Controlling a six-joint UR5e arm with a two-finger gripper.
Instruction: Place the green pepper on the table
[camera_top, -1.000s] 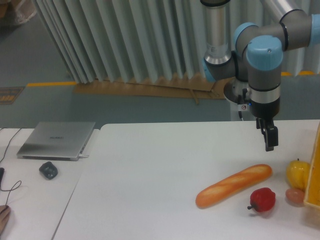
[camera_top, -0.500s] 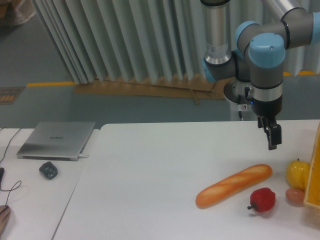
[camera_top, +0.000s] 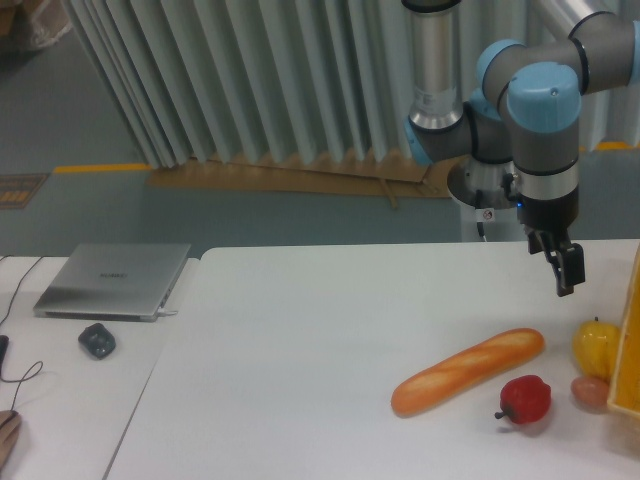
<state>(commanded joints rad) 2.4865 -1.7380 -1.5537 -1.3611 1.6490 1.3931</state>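
The green pepper is out of view. The white table (camera_top: 300, 340) fills the lower part of the camera view. My gripper (camera_top: 567, 277) hangs above its right side, pointing down, just up and left of a yellow pepper (camera_top: 596, 346). I see the fingers edge-on as one dark shape, so their gap is hidden. Nothing shows between them.
A baguette (camera_top: 468, 371) lies on the table's right half, with a red pepper (camera_top: 525, 399) and a small pinkish item (camera_top: 590, 391) beside it. A yellow box edge (camera_top: 630, 340) stands at the far right. A laptop (camera_top: 114, 280) and a dark lump (camera_top: 97, 341) sit on the lower left desk.
The gripper has moved to the right, from above the baguette's end toward the yellow pepper. The items on the table have not moved.
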